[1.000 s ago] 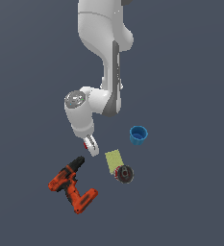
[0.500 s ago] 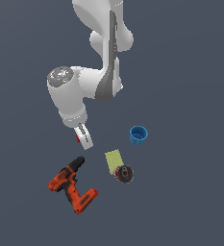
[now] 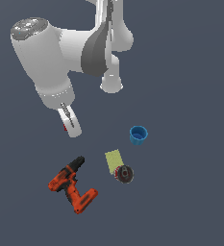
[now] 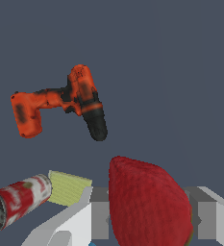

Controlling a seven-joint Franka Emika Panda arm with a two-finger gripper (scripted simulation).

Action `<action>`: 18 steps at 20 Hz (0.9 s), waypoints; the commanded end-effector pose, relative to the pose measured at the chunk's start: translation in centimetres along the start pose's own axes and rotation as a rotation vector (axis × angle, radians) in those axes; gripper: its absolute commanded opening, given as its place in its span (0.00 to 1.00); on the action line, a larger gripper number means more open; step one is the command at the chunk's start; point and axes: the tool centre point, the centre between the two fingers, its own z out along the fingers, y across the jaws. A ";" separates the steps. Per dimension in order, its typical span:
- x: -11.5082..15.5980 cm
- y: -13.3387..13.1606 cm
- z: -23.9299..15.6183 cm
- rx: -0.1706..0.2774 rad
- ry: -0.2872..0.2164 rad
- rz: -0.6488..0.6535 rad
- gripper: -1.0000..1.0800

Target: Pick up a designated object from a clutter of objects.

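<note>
Looking at the exterior view, we see our big arm up high, well above the floor. Its gripper is squeezed tight on the strawberry — the red berry sits between the two fingers, up in the air. Below lies the orange and black drill. On the exterior view's right of it sit the blue cup, the yellow-green card and the small can touching that card — all well apart from the berry.
</note>
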 end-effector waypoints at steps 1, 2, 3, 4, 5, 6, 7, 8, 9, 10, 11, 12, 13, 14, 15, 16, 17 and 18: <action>0.6 -0.1 -2.6 -0.001 0.000 0.000 0.00; 0.8 -0.2 -3.6 -0.001 0.000 0.000 0.00; 1.0 -0.2 -4.6 0.000 0.000 -0.001 0.00; 1.3 -0.3 -5.5 0.000 0.000 -0.001 0.00; 1.4 -0.4 -6.3 0.000 0.000 -0.001 0.00; 1.6 -0.4 -7.1 0.000 0.000 -0.001 0.00; 1.8 -0.5 -7.8 0.000 -0.001 -0.002 0.00; 2.0 -0.6 -8.5 0.000 -0.001 -0.002 0.00; 2.1 -0.6 -9.1 0.000 -0.001 -0.003 0.00; 2.3 -0.7 -9.7 0.001 -0.001 -0.003 0.00; 2.4 -0.7 -10.2 0.001 -0.001 -0.003 0.00; 2.6 -0.8 -10.7 0.001 -0.001 -0.003 0.00; 2.7 -0.8 -11.1 0.001 -0.001 -0.004 0.00; 2.8 -0.9 -11.4 0.001 -0.001 -0.004 0.00; 2.9 -0.9 -11.7 0.001 -0.001 -0.004 0.00; 2.9 -1.0 -12.0 0.001 -0.002 -0.004 0.00; 3.0 -1.0 -12.2 0.001 -0.002 -0.004 0.00; 3.0 -1.0 -12.4 0.001 -0.002 -0.004 0.00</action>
